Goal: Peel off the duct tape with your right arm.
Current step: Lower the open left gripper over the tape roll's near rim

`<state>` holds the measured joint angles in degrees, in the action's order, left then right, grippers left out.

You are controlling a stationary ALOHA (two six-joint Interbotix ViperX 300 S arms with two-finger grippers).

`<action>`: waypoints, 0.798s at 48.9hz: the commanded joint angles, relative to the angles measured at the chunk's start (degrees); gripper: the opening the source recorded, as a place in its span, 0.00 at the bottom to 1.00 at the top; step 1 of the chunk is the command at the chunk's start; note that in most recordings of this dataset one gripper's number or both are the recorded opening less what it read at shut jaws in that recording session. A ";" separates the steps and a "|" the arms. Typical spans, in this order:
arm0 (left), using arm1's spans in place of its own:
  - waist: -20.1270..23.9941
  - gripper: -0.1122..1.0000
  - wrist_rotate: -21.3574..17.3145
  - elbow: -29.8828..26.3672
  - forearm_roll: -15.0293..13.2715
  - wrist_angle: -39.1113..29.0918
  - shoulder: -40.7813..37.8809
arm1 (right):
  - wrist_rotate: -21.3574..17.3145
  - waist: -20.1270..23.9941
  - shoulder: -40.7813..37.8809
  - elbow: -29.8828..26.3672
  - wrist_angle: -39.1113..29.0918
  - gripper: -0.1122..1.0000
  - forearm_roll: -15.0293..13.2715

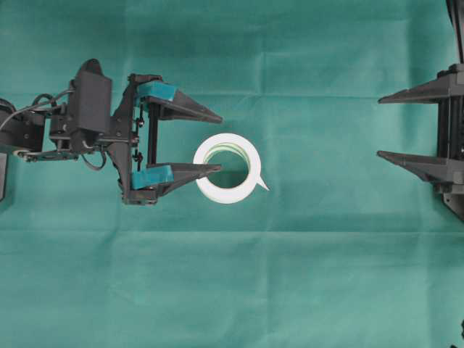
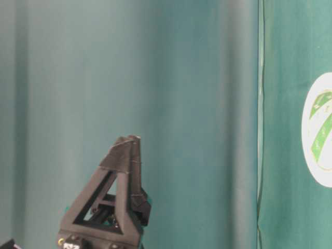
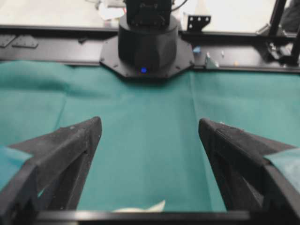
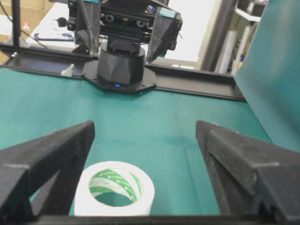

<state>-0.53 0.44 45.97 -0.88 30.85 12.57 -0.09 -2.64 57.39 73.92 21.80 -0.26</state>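
At centre of green surface point(image 1: 326, 275): duct tape point(image 1: 228, 168), tab at 4 o'clock, unpeeled; right gripper point(image 1: 378, 127) wide open, empty, well apart at 3 o'clock.

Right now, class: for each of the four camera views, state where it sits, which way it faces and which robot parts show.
Overhead: above the table, looking down; left claw, duct tape, right claw.
Table-level: low, facing the green backdrop; one claw's finger.
Left wrist: behind the left claw, facing the opposite arm's base.
Right wrist: behind the right claw, facing the left arm.
Shared: overhead and right wrist both show the tape.
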 commanded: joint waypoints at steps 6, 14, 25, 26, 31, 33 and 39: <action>-0.97 0.99 -0.09 -5.10 0.00 -12.66 -0.09 | -0.09 -0.18 -0.26 -0.62 0.62 0.87 -0.09; -1.85 0.99 -0.44 -9.40 0.00 -25.84 -1.58 | -0.09 -0.18 -0.26 -0.62 0.70 0.87 -0.09; -1.85 0.99 -0.53 -13.54 0.00 -36.74 -3.87 | -0.09 -0.18 -0.44 -0.79 0.62 0.87 -0.09; -1.85 0.99 -0.53 -13.71 0.00 -37.35 -4.04 | -0.09 -0.18 -0.44 -0.88 0.70 0.87 -0.09; -2.02 0.99 -0.53 -15.12 0.00 -39.90 -4.66 | -0.09 -0.18 -0.44 -0.88 0.62 0.87 -0.09; -2.11 0.99 -0.53 -15.47 0.00 -40.96 -4.75 | -0.09 -0.18 -0.53 -0.79 0.79 0.87 -0.09; -2.20 0.99 -0.53 -16.00 0.00 -42.28 -5.45 | -0.09 -0.18 -0.44 -0.53 1.49 0.87 -0.09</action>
<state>-2.37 -0.18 31.46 -0.88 -11.16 6.86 -0.09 -2.72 57.39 74.00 22.32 -0.26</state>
